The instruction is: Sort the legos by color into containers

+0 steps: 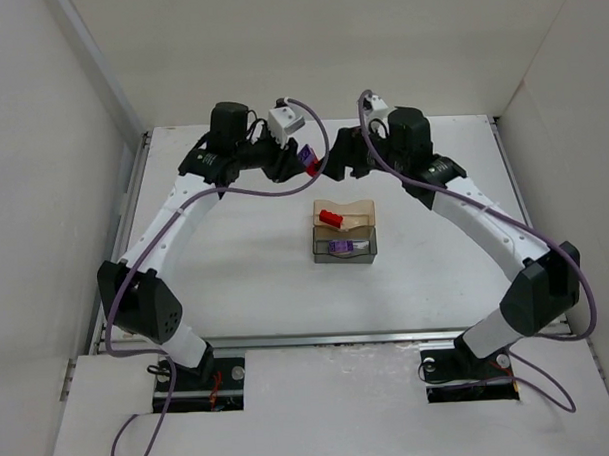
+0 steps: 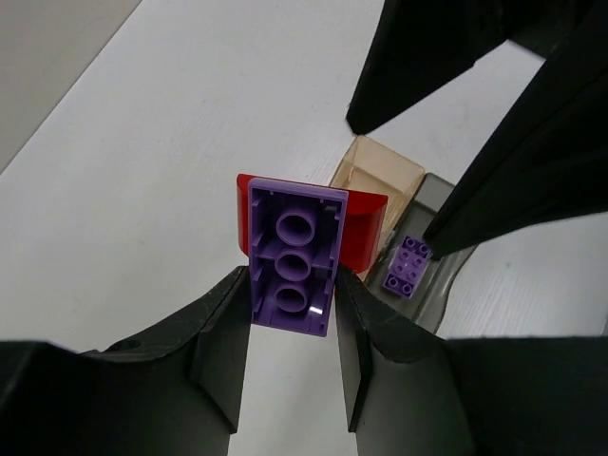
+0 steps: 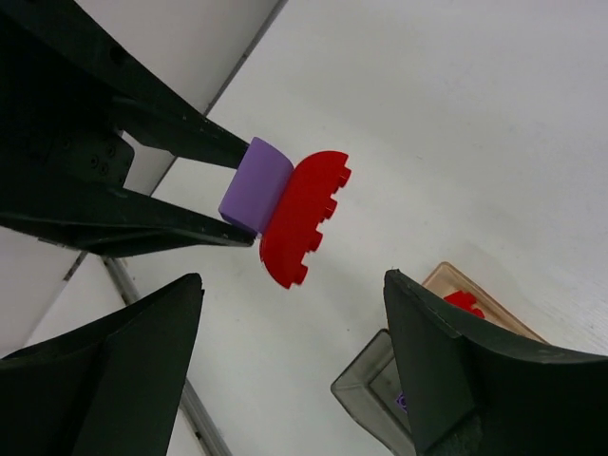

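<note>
The left end effector [image 1: 300, 160] squeezes the purple brick [image 2: 293, 275], with a red brick [image 3: 302, 214] stuck on, high above the table [image 1: 236, 275]. The right end effector [image 3: 293, 294] is spread wide; pinch only red, pull straight.

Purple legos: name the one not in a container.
The held purple brick, between the jaws of the left gripper and stuck to a red brick; the other purple brick lies in the grey tray.
</note>
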